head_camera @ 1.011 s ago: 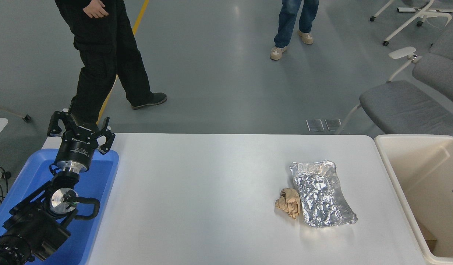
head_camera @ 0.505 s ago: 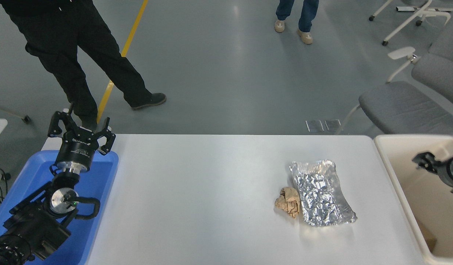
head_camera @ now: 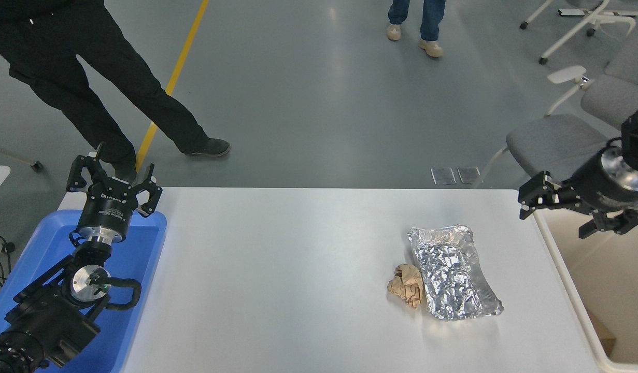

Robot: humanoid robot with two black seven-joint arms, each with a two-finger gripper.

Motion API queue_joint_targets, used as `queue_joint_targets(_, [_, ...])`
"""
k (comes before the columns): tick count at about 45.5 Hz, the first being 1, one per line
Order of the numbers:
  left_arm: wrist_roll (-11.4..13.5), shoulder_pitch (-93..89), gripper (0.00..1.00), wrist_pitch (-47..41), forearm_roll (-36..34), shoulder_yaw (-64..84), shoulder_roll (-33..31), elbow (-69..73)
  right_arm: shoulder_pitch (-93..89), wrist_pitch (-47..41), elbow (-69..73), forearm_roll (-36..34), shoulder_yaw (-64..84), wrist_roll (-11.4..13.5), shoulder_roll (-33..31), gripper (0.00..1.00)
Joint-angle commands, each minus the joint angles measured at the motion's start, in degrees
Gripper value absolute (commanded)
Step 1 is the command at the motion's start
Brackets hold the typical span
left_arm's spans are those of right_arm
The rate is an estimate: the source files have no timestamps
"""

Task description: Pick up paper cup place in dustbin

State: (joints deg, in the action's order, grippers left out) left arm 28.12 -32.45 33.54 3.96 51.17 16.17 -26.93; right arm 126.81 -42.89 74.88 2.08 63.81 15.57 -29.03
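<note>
No paper cup shows anywhere in the head view. The beige dustbin [head_camera: 575,298] stands at the table's right end, partly cut off by the picture's edge. My right gripper [head_camera: 556,220] comes in from the right edge and hangs above the dustbin's far-left corner, open and empty. My left gripper [head_camera: 113,176] is parked at the lower left over the blue tray, open and empty.
A crinkled silver foil tray [head_camera: 453,272] and a crumpled brown paper wad [head_camera: 408,284] lie side by side on the white table [head_camera: 277,280]. A blue tray [head_camera: 137,248] sits at the left end. Two people stand beyond the table; grey chairs [head_camera: 557,147] stand at the far right.
My right arm has risen from the dustbin into full view and moved left and up, its gripper now over the bin's rim. The person in black has stepped left.
</note>
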Motion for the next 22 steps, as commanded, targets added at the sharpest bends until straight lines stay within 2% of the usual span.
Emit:
queue_joint_targets(1, [0.0, 0.0, 0.99, -0.1, 0.0, 0.0, 0.0, 0.0, 9.5, -2.1, 0.5, -2.0, -0.5, -0.1, 7.1, 1.00])
queue_joint_targets(9, [0.0, -0.1, 0.99, -0.1, 0.0, 0.0, 0.0, -0.1, 9.5, -2.1, 0.2, -5.3, 0.9, -0.1, 11.5, 1.00])
queue_joint_targets(22, [0.0, -0.1, 0.99, 0.1, 0.0, 0.1, 0.0, -0.1, 10.0, -2.1, -0.1, -10.3, 6.0, -0.1, 11.4, 1.00])
